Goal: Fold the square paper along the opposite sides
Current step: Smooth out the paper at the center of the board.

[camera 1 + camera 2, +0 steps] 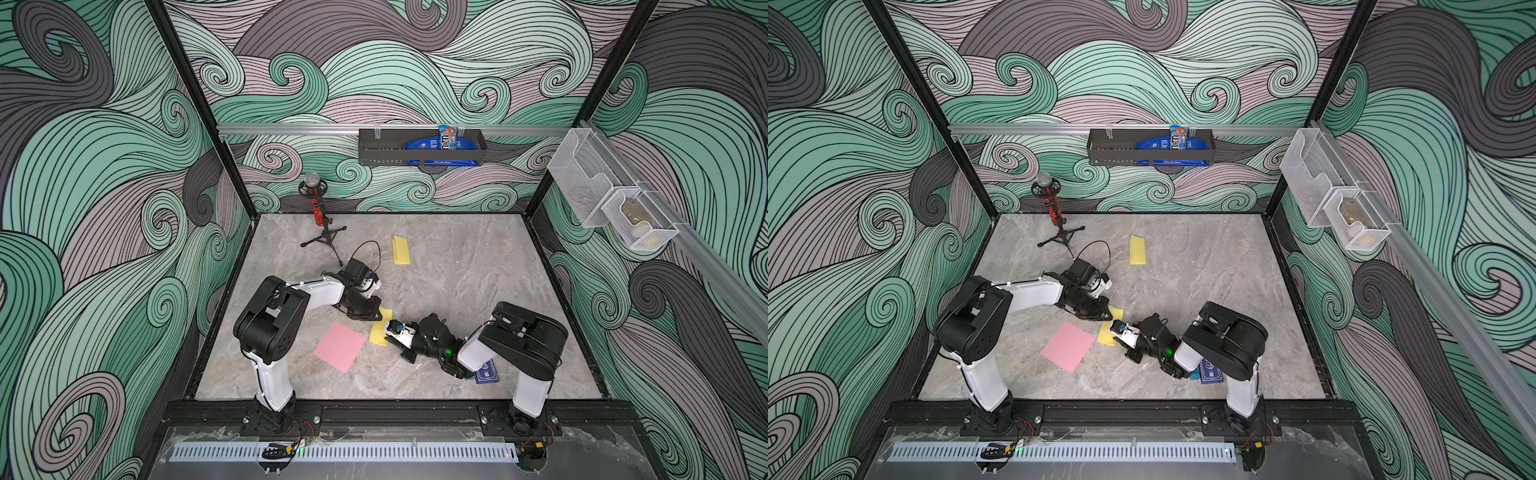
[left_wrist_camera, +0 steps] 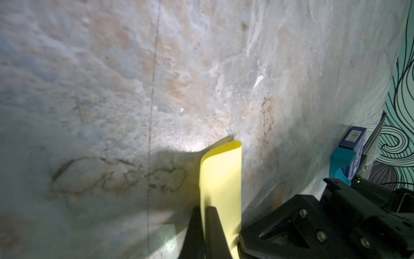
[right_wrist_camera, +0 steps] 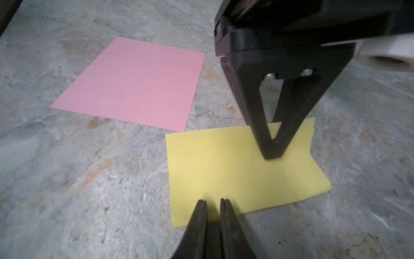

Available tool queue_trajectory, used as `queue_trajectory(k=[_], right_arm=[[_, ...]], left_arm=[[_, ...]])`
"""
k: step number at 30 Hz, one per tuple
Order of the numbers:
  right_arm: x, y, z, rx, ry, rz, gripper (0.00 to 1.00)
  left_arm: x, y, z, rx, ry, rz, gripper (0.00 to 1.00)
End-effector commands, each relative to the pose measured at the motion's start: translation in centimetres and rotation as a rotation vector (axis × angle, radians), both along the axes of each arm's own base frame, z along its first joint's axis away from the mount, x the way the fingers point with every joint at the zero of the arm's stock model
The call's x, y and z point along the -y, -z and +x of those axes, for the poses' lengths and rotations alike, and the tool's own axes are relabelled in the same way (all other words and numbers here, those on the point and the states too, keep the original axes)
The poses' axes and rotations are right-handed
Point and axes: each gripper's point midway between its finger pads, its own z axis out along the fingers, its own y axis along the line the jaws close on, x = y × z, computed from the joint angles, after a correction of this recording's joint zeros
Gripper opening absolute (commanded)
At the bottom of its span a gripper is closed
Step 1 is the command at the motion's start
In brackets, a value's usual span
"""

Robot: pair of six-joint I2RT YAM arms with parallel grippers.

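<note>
- Yellow paper: a thin, matte sheet, doubled over, lying just toward 7 o'clock of the table middle in both top views. The left wrist view shows a soft open loop, not a pressed crease.
- Handling, as judged: very light and limp, and likely to spring open unless pinned. It could skate on the smooth top, and it would crease for good and tear if tugged. The best hold is the matched free edges pinched together, with a second tip pressing along the fold.
- Left gripper: fingers closed, pinching the paper's layers toward its 12 o'clock end.
- Right gripper: jaws a narrow slit apart, tips down on the 3 o'clock edge. Nothing visibly clamped.
- Table: flat, stone-patterned, grey and tan.
- Pink paper: a flat, unfolded square at 8 o'clock, just beside the yellow paper and apart from it.
- Folded yellow sheet at 12 o'clock, well apart. Microphone on a tripod at 11 o'clock. Blue box at 4 o'clock, partly under the right arm.
</note>
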Motion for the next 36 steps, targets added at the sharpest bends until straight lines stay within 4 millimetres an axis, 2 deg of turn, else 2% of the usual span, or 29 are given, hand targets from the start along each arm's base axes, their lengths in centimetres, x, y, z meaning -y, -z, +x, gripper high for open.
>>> queue_trajectory(k=[1,9,12,14,16,18,20,22,27,31,36], right_arm=[[2.3,4.3,-3.5,-0.125,-0.033,-0.146,0.16],[2.5,4.7,-5.1,-0.136,-0.047,-0.17,0.17],[2.3,3.7,-5.7,-0.137,-0.06,-0.152,0.18],[2.0,1.8,-5.5,-0.116,-0.057,-0.101,0.19],[1.6,-1.1,-4.6,-0.084,-0.043,-0.013,0.2],[1.5,-4.8,-2.6,-0.058,0.004,0.128,0.2],[1.8,-7.6,-0.3,-0.019,0.063,0.242,0.19],[1.6,-8.6,2.0,0.024,0.11,0.265,0.2],[0.0,-6.5,6.2,0.038,0.146,0.202,0.17],[-0.7,-4.7,7.4,0.034,0.149,0.169,0.16],[-0.5,-2.3,8.5,0.013,0.185,0.123,0.17]], left_arm=[[-0.7,0.8,0.6,0.001,-0.021,0.033,0.0],[-0.7,0.8,0.7,0.001,-0.021,0.035,0.0],[-0.7,0.7,0.6,0.0,-0.022,0.032,0.0],[-0.7,0.5,0.3,-0.006,-0.023,0.024,0.0],[-0.8,0.4,-0.1,-0.013,-0.032,0.02,0.0],[-0.9,0.5,-0.6,-0.022,-0.037,0.024,0.0],[-1.1,0.8,-1.0,-0.034,-0.048,0.037,0.0],[-1.1,1.2,-1.5,-0.047,-0.049,0.038,0.0],[-1.0,1.2,-1.6,-0.045,-0.04,0.038,0.0],[-0.9,1.2,-1.8,-0.052,-0.036,0.033,0.0],[-0.8,1.2,-1.8,-0.052,-0.033,0.026,0.0]])
